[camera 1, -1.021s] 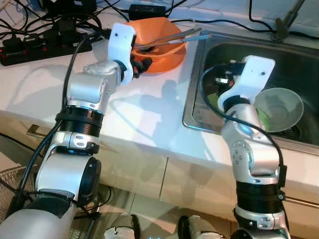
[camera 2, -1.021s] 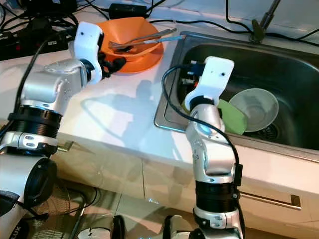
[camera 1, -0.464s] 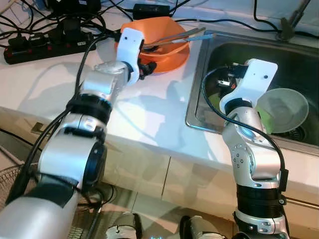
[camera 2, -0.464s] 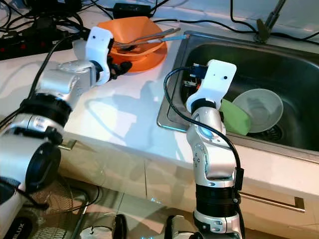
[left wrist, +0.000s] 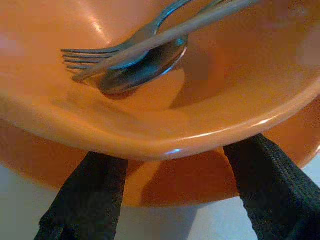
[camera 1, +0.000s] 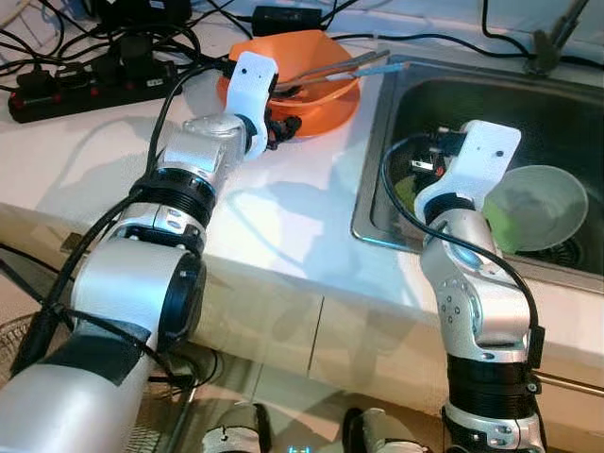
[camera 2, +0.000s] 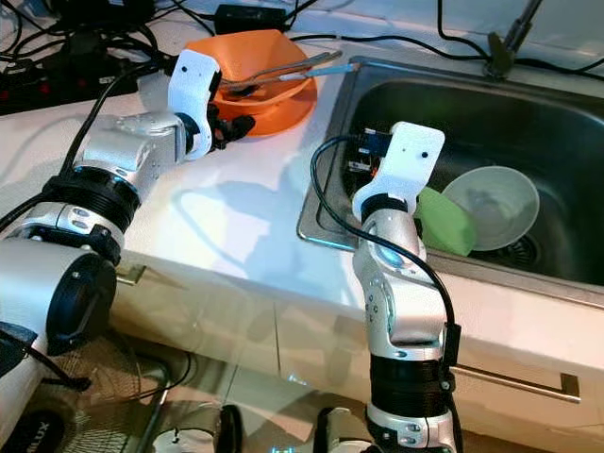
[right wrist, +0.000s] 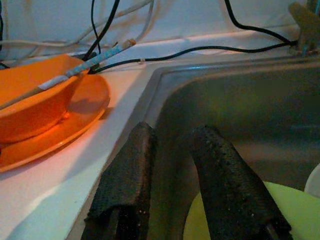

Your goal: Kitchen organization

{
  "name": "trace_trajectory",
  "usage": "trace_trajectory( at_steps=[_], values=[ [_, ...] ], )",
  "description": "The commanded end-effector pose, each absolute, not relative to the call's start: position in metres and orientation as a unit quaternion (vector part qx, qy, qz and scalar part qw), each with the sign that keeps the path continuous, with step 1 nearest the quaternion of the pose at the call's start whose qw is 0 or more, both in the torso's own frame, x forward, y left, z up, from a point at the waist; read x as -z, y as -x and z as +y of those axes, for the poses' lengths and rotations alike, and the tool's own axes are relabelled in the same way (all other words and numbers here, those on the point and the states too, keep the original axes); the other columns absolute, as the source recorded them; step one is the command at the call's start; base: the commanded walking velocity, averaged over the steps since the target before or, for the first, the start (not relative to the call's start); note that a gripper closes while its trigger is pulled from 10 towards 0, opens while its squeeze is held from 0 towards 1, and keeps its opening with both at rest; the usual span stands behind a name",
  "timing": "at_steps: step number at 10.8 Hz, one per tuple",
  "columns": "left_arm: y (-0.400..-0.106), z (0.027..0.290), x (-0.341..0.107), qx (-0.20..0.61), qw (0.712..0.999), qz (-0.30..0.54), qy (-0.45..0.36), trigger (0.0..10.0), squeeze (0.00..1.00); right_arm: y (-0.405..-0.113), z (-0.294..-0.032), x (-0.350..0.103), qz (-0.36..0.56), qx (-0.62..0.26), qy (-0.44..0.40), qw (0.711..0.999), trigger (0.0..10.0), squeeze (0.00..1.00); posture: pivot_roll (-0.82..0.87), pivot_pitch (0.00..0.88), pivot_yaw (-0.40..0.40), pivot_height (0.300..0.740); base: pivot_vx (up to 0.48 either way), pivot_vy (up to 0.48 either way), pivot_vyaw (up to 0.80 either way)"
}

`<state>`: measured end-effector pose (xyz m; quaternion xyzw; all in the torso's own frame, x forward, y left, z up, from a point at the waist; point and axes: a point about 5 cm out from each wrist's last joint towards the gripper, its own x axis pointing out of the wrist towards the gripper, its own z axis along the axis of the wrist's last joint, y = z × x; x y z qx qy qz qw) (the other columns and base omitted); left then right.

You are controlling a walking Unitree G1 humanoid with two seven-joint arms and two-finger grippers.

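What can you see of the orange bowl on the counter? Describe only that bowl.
The orange bowl looks like glossy plastic, with a thick rounded rim and sloping walls. It sits upright on a matching orange plate on the white counter, beside the steel sink. A fork, a spoon and a chopstick lie in it, their handles jutting over the rim toward the sink. The left hand is open, its black fingers reaching under the near rim.

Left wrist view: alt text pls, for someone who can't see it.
An orange bowl seen close up, with the left gripper open and its two black fingers reaching under the bowl's rim. Inside the bowl lie a metal fork, a spoon and a chopstick.
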<state>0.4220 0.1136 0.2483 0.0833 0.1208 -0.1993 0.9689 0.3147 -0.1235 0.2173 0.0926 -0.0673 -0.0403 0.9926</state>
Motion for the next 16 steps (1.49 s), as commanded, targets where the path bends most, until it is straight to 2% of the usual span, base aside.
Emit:
trace_trajectory(
  at_steps=[1,5,8,16],
  values=[
    [-0.418,0.115,-0.223,0.210,0.956,0.180,-0.093,10.0,0.00,-0.313,-0.123,-0.219,-0.069,0.042,-0.097,0.992,10.0,0.00,-0.10,0.189,0.035,0.719,0.000,0.000,0.00],
    [-0.410,0.131,-0.209,0.229,0.943,0.227,-0.080,10.0,0.00,-0.317,-0.119,-0.218,-0.064,0.032,-0.100,0.992,10.0,0.00,-0.07,0.197,0.021,0.719,0.000,0.000,0.00],
    [-0.391,0.144,-0.210,0.239,0.937,0.245,-0.067,10.0,0.00,-0.324,-0.114,-0.220,-0.065,0.019,-0.102,0.992,10.0,0.00,-0.03,0.192,0.001,0.719,0.000,0.000,0.00],
    [-0.305,0.182,-0.232,0.209,0.942,0.250,-0.083,10.0,0.00,-0.342,-0.112,-0.226,-0.083,-0.002,-0.103,0.991,10.0,0.00,0.07,0.135,-0.062,0.719,0.000,0.000,0.00]
  ],
)
